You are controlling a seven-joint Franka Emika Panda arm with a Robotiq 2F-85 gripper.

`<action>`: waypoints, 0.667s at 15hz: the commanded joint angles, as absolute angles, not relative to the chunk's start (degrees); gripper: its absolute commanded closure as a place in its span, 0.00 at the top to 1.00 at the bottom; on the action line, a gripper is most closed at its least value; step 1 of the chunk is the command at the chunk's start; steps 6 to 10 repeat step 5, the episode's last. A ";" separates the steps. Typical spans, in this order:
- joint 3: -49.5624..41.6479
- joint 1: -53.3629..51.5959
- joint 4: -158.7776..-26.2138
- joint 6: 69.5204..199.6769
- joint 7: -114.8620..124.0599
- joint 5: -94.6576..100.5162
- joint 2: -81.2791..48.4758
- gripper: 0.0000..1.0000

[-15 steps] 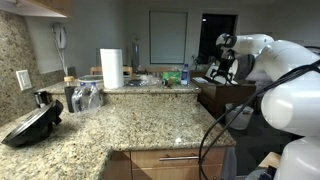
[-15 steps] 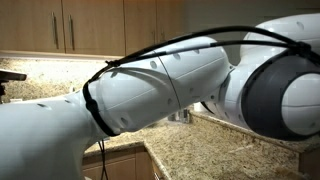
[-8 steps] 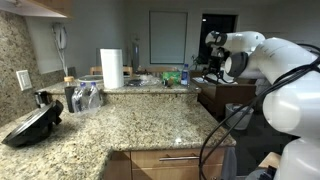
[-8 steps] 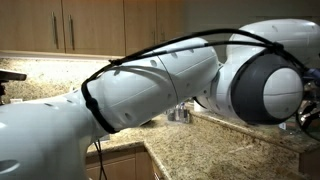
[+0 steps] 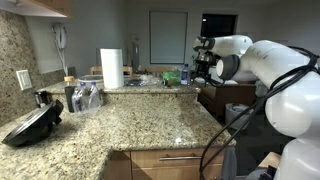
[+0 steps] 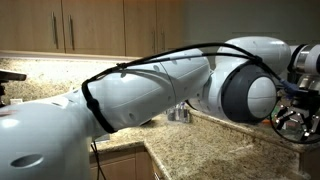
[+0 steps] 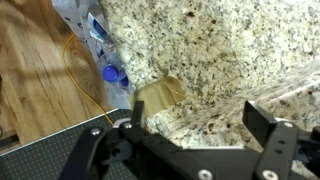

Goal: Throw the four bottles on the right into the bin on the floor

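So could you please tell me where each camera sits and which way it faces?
Exterior view: sits across the counter, facing the towel roll; the arm and gripper show.
Exterior view: sits close behind the arm, facing the cabinets; the arm fills most of it.
Wrist view: looks down past the counter edge onto bottles; the open gripper shows at the bottom.
Shared: all three show the granite counter; both exterior views show the arm.

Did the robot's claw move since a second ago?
Yes. In an exterior view the gripper has moved left, closer to the white paper-towel roll, which stayed put.
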State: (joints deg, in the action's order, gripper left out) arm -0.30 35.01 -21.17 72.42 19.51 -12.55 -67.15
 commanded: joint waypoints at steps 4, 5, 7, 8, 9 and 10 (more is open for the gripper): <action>-0.17 34.90 -22.72 73.37 19.46 -12.39 -66.40 1.00; -0.17 34.97 -22.72 73.37 19.46 -12.39 -66.40 1.00; -0.17 34.97 -22.72 73.37 19.46 -12.39 -66.40 1.00; -0.17 34.97 -22.72 73.37 19.46 -12.39 -66.40 1.00; -0.17 34.97 -22.72 73.37 19.46 -12.39 -66.40 1.00; -0.17 34.97 -22.72 73.37 19.46 -12.39 -66.40 1.00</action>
